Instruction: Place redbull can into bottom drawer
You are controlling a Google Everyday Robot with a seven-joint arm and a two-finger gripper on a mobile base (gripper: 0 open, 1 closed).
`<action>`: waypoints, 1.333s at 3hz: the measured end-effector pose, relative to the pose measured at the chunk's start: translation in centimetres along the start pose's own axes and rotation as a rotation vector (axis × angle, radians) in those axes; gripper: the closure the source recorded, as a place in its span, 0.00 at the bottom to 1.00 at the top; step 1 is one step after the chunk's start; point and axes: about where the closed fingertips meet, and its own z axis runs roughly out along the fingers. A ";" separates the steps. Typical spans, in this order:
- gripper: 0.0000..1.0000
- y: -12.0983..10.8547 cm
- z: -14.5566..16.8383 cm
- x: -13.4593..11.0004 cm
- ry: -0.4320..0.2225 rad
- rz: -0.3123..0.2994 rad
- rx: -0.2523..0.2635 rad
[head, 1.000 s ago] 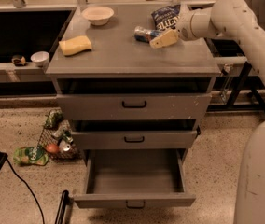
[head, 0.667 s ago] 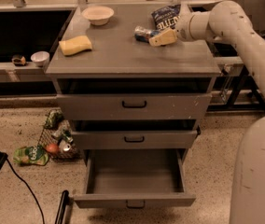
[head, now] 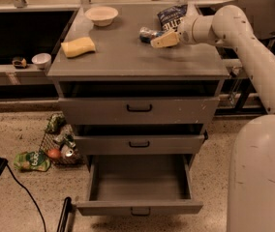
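Three grey drawers stand in the cabinet before me, and the bottom drawer (head: pixel 138 182) is pulled out wide, with its grey inside open to see. My gripper (head: pixel 156 42) is above the cabinet top (head: pixel 128 59), on the right part of it, and my arm (head: pixel 234 37) reaches in from the right side. The redbull can (head: pixel 147 33) lies on its side on the top, just beside the tip of my gripper, maybe touching it. If my claw is apart or together, I cannot tell. Behind the can is a dark blue chip bag (head: pixel 170 15). More to the left are a white bowl (head: pixel 101 15) and a yellow sponge (head: pixel 78 47).
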 end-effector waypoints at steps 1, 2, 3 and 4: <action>0.00 0.5 1.1 0.6 0.000 0.022 -0.031; 0.00 1.6 2.4 1.1 0.002 0.044 -0.076; 0.18 2.6 3.3 1.8 0.008 0.068 -0.113; 0.42 3.5 3.7 2.1 0.015 0.084 -0.139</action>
